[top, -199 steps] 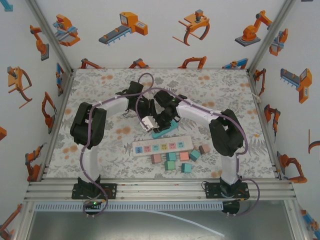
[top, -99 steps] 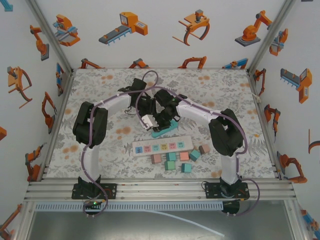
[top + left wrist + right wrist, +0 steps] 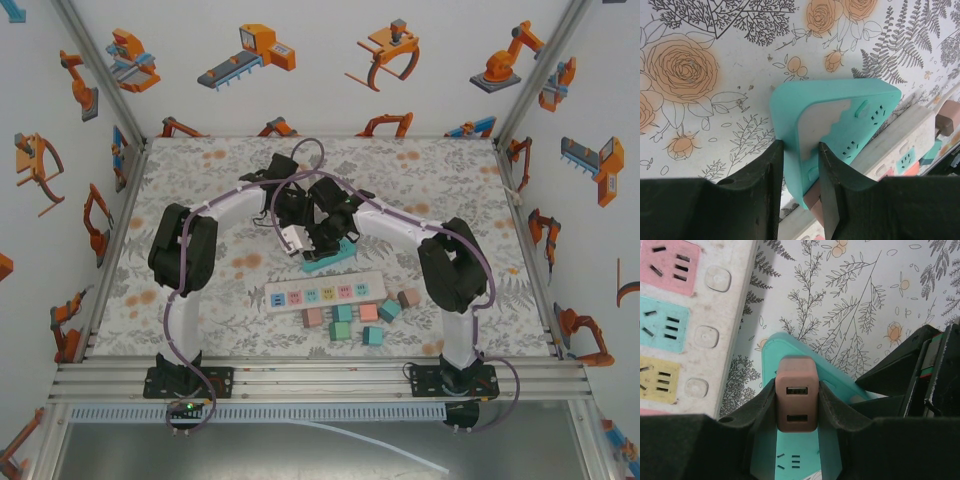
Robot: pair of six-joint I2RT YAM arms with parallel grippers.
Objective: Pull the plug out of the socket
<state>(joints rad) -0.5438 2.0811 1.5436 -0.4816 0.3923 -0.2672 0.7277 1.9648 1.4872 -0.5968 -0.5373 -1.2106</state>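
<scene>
A teal socket strip (image 3: 330,263) lies mid-table, with a brownish-pink USB plug (image 3: 796,400) seated in its top face. My right gripper (image 3: 796,390) is shut on the plug, one finger pressed against each side. In the left wrist view, my left gripper (image 3: 801,150) is shut on the end of the teal socket strip (image 3: 840,115), and the plug (image 3: 815,202) shows just below the jaws. Seen from the top camera, the left gripper (image 3: 294,240) and the right gripper (image 3: 326,240) meet over the strip.
A long white power strip (image 3: 323,292) with coloured outlets lies just in front of the teal one. Several pink, teal and brown blocks (image 3: 352,320) sit nearer the arm bases. Walls enclose the floral table on three sides.
The left gripper's fingers have closed onto the teal socket strip, and the left arm has shifted slightly toward it. The right gripper stayed shut on the plug.
</scene>
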